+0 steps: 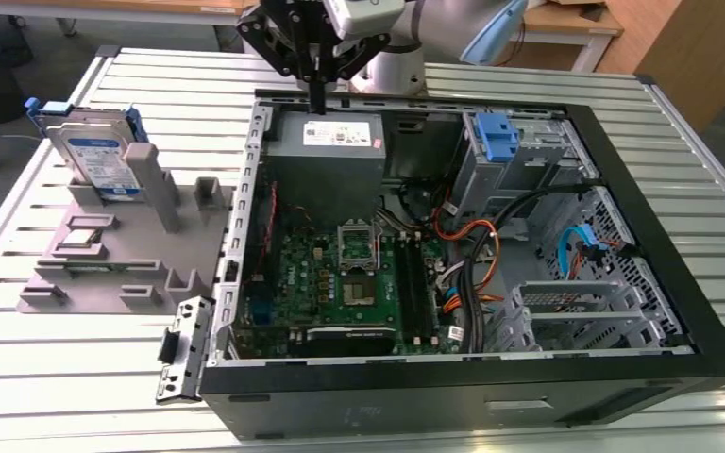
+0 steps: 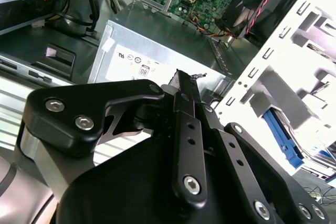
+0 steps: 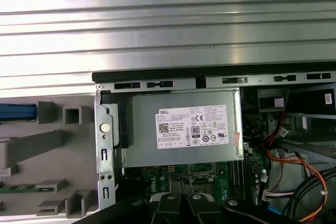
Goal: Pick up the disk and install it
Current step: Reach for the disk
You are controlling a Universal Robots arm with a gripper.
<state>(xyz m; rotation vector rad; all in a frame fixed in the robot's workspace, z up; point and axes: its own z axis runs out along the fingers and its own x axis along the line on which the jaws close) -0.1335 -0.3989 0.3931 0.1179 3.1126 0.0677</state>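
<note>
The disk, a silver drive with a white-and-blue label in a blue carrier, stands upright in a grey holder at the exterior view's left. My gripper hangs well to its right, over the back edge of the open computer case, just above the grey power-supply box. Its black fingers are shut together with nothing between them, as both wrist views show. The power-supply box lies directly below the fingers. A blue strip of the disk's carrier shows beside the case.
Inside the case lie a green motherboard, cable bundles and a drive bay with a lone blue bracket. The case and holder rest on a slatted metal table. A small black-and-silver bracket sits by the case's front corner.
</note>
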